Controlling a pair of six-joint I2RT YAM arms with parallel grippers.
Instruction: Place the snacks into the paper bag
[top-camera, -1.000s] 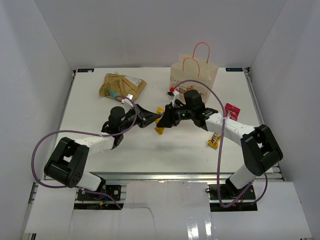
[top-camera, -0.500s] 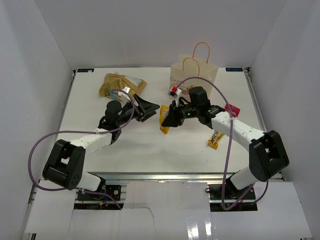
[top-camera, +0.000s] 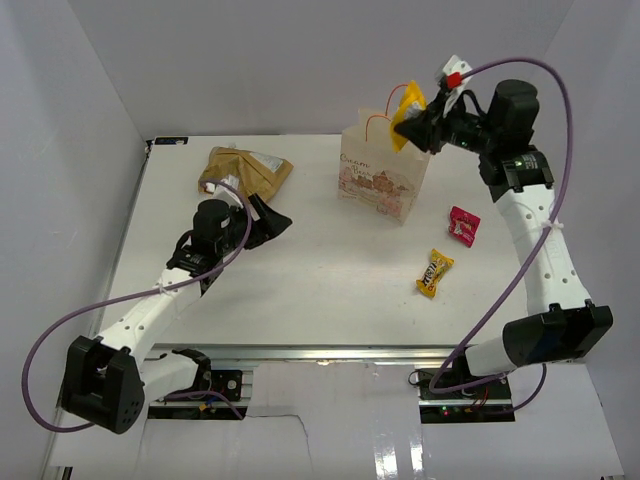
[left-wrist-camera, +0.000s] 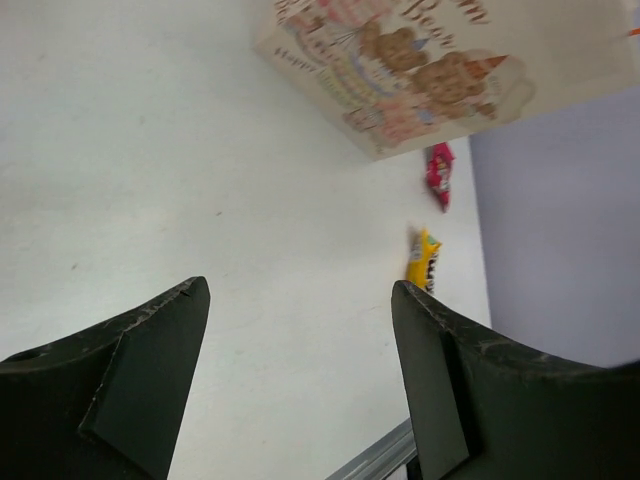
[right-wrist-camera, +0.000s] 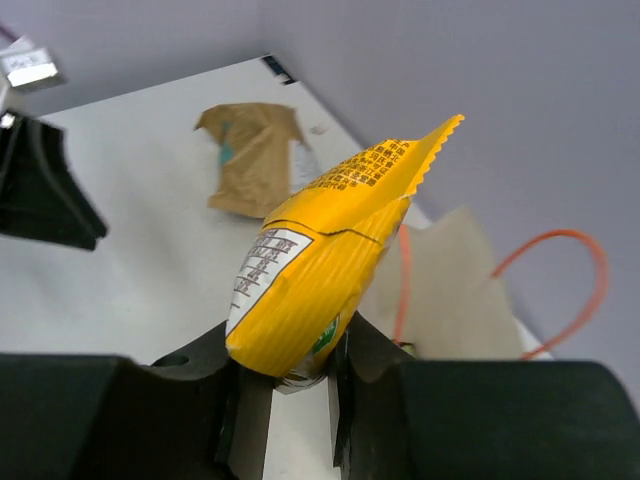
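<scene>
My right gripper (top-camera: 413, 122) is shut on a yellow snack bar (right-wrist-camera: 330, 250), holding it up above the open top of the beige paper bag (top-camera: 385, 172) with its bear print and orange handles (right-wrist-camera: 560, 262). The left gripper (top-camera: 280, 218) stands open and empty well above the table, just below the big tan-gold bag (top-camera: 243, 171). A second yellow bar (top-camera: 434, 272) and a red-pink packet (top-camera: 463, 224) lie on the table right of the paper bag; the left wrist view shows that yellow bar (left-wrist-camera: 423, 258), the red-pink packet (left-wrist-camera: 439, 172) and the paper bag (left-wrist-camera: 420, 70) ahead.
White walls close in the table (top-camera: 330, 290) on the left, back and right. A metal rail (top-camera: 330, 350) runs along the near edge. The right arm's purple cable (top-camera: 545, 110) loops high over the right side.
The left gripper opened, let go of the yellow bar and drew back left. My right gripper closed on that bar and lifted it up and back to above the paper bag.
</scene>
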